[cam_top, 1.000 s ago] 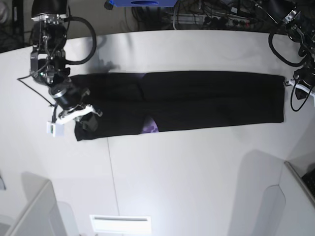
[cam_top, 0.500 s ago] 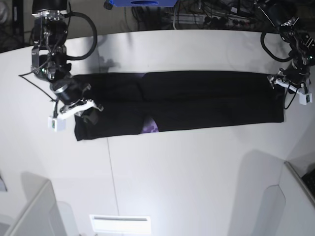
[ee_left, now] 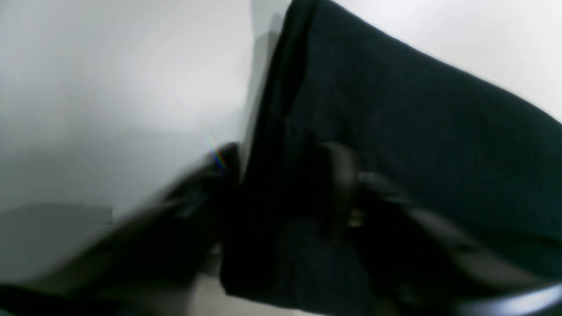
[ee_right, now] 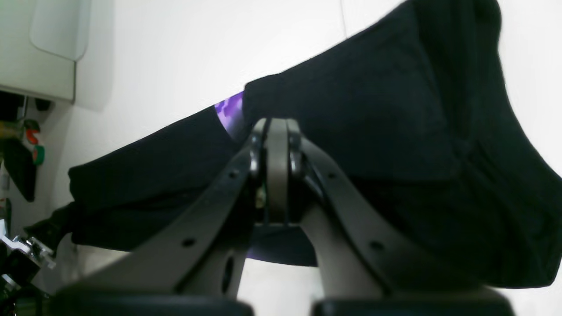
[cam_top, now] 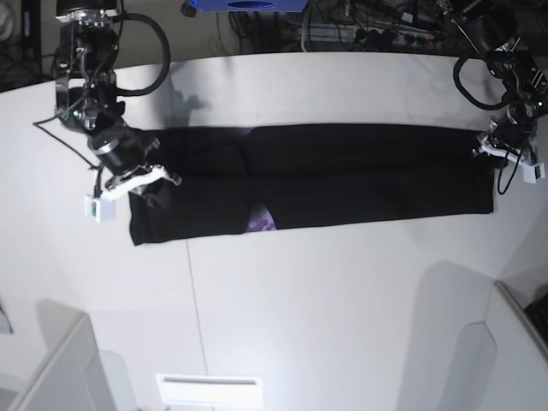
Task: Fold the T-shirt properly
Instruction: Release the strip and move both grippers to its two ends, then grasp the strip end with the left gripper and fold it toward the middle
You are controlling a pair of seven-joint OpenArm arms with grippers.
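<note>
white worktop (cam_top: 300,291), curved along the far edge, seam running down the near left part. spread across its middle: the t-shirt (cam_top: 342,171), folded into a long black band lying flat from left to right, a sliver of purple print (cam_top: 263,222) peeping out at the near hem left of centre.

at the band's left end in the base view, the right arm (cam_top: 86,94), reaching down from the far left corner, wrist bent toward the cloth. right pincer (ee_right: 275,149) pressed fully closed, pads together, tips high over the black cloth near the sleeve end; no fold of cloth visibly caught between the pads in the wrist view, though hard to say for sure with the tips against black fabric.

at the band's right end, the left arm (cam_top: 505,77), coming down from the far right corner, cable looped beside it. left pincer (ee_left: 285,193) straddling the shirt's edge, one finger on the worktop side, the other over the cloth; wrist view blurred and dark, but fingers parted, not clamped on the hem.

small white tag-like block (cam_top: 99,208) hanging at the right wrist, just off the shirt's left end.
</note>
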